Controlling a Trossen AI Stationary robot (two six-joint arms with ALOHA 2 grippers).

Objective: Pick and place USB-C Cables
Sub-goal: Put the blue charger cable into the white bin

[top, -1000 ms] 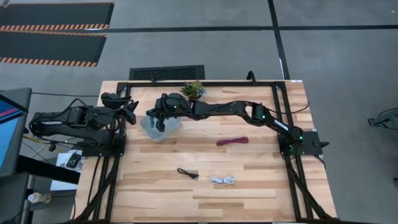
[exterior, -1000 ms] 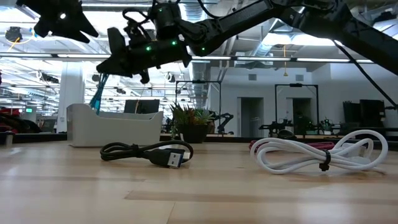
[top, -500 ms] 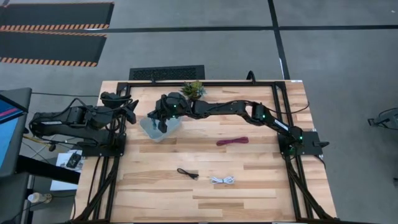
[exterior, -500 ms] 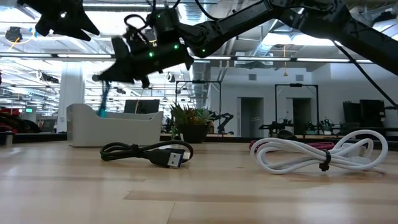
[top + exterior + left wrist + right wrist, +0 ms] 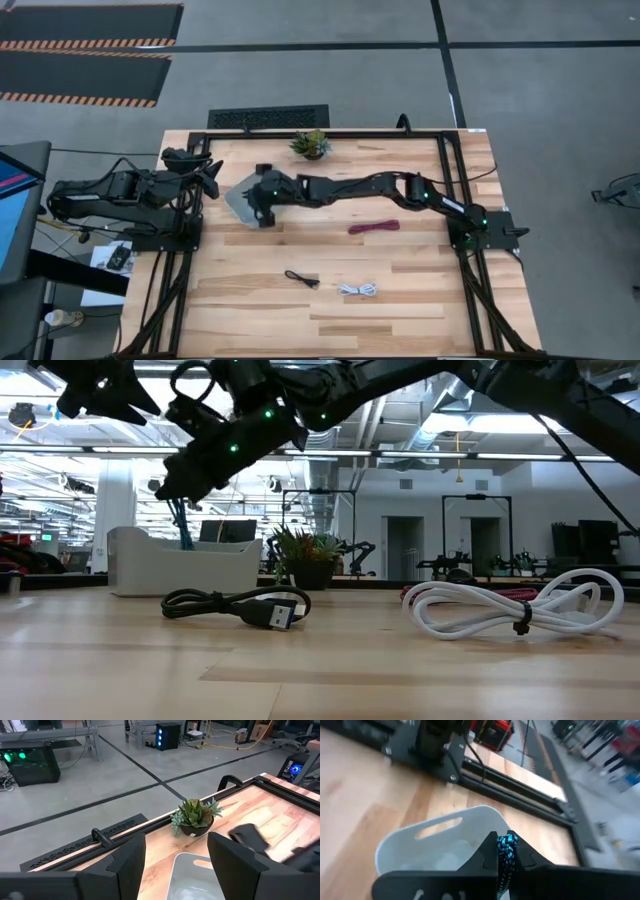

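Observation:
My right gripper (image 5: 262,198) hovers over the clear bin (image 5: 240,203) near the table's far left, shut on the teal cable (image 5: 507,848). In the low view the teal cable (image 5: 183,526) hangs from it, its lower end dropping behind the bin's wall (image 5: 185,565). The black cable (image 5: 301,279) and the white cable (image 5: 357,290) lie flat near the table's near edge. The maroon cable (image 5: 374,227) lies at mid-table. My left gripper (image 5: 210,178) waits open, left of the bin. My right gripper pinches the teal cable's bundle (image 5: 508,841) between its two fingers (image 5: 486,856), coming from above and slanting down over the bin (image 5: 435,845). The cable hangs below the fingers; whether its lower end rests on the bin's floor I cannot tell.
A small potted plant (image 5: 311,144) stands at the far edge just behind the bin. A dark metal frame (image 5: 440,170) runs around the tabletop. In the low view the black cable (image 5: 240,605) and white cable (image 5: 510,610) lie in the foreground.
My right gripper has shifted toward the table's near edge above the bin and tipped further down. The teal cable has swung along with it and now hangs over the bin's inside.

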